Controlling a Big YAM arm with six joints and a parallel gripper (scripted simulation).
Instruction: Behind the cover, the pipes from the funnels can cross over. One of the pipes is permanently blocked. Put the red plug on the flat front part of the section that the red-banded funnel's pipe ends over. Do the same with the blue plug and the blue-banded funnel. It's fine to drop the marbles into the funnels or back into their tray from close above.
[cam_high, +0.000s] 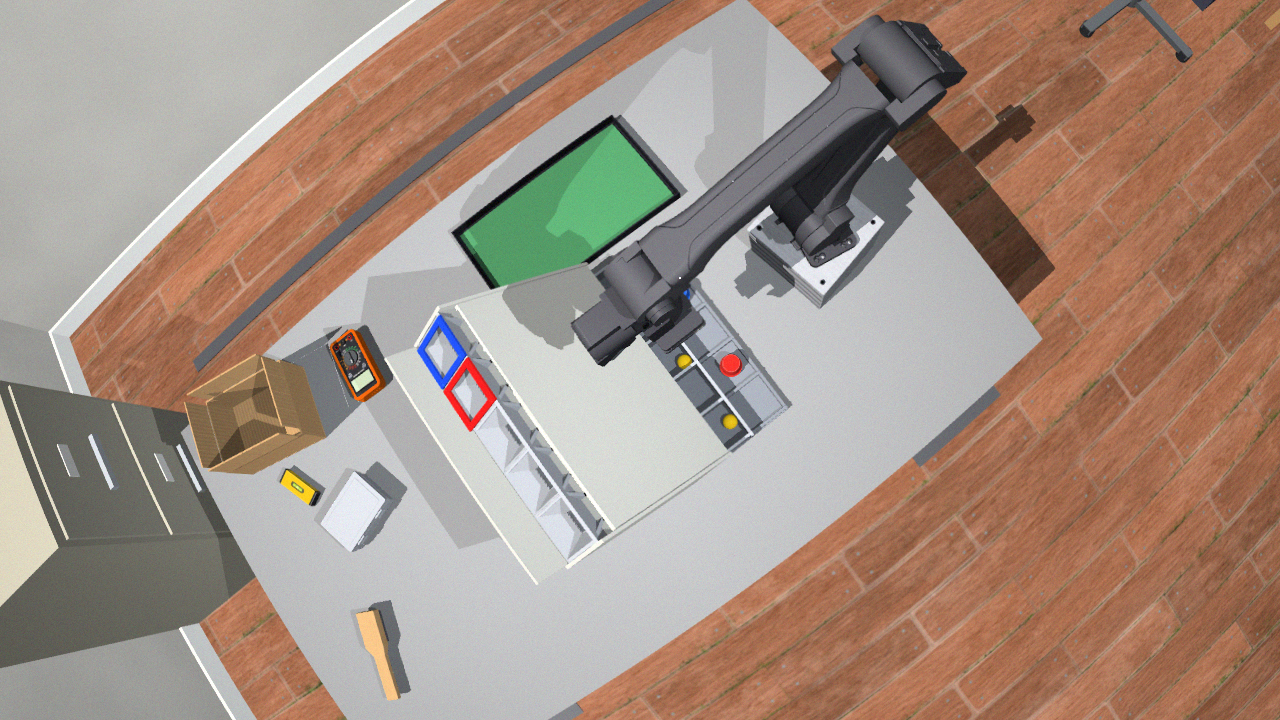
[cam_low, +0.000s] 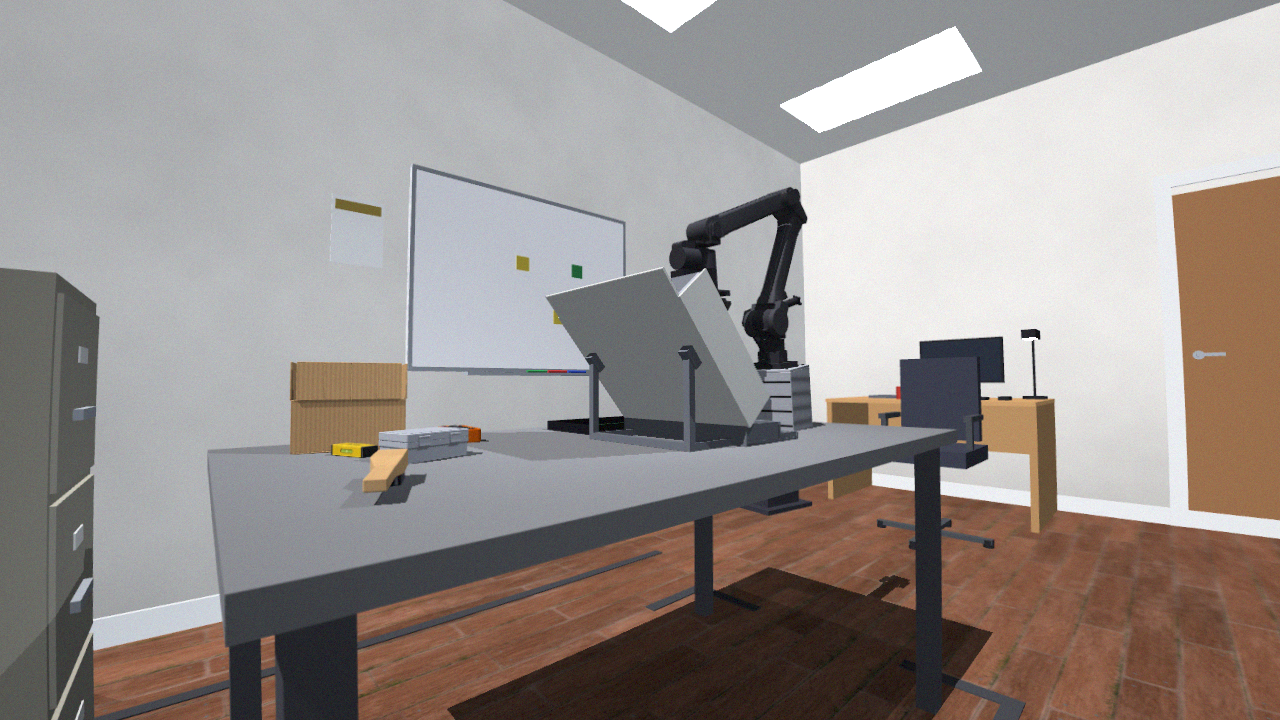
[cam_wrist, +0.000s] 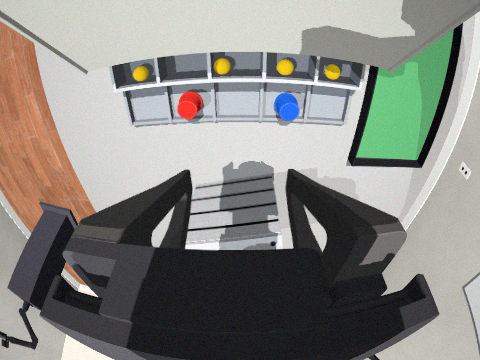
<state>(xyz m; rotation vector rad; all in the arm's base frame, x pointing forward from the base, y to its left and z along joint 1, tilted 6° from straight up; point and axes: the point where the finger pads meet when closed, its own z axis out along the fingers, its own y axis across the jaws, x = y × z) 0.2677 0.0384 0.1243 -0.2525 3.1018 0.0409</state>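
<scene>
My gripper (cam_wrist: 238, 178) is open and empty. It hangs high above the table, in front of the row of grey sections (cam_wrist: 237, 89). The red plug (cam_wrist: 189, 105) stands on the flat front part of the second section from the left in the wrist view. The blue plug (cam_wrist: 287, 106) stands on the front part of the fourth. Yellow marbles (cam_wrist: 222, 65) lie in the back parts of several sections; the back of the red plug's section shows none. In the top view the blue-banded funnel (cam_high: 440, 351) and the red-banded funnel (cam_high: 469, 393) sit at the far end of the white cover (cam_high: 572, 394). The red plug (cam_high: 731, 363) shows beside my arm.
A green tray (cam_high: 568, 204) with a black rim lies beside the cover. A multimeter (cam_high: 357, 362), a cardboard box (cam_high: 253, 412), a white case (cam_high: 354, 510), a small yellow level (cam_high: 298, 484) and a wooden brush (cam_high: 379, 651) lie beyond the funnels. The arm's base (cam_high: 819, 246) stands near the sections.
</scene>
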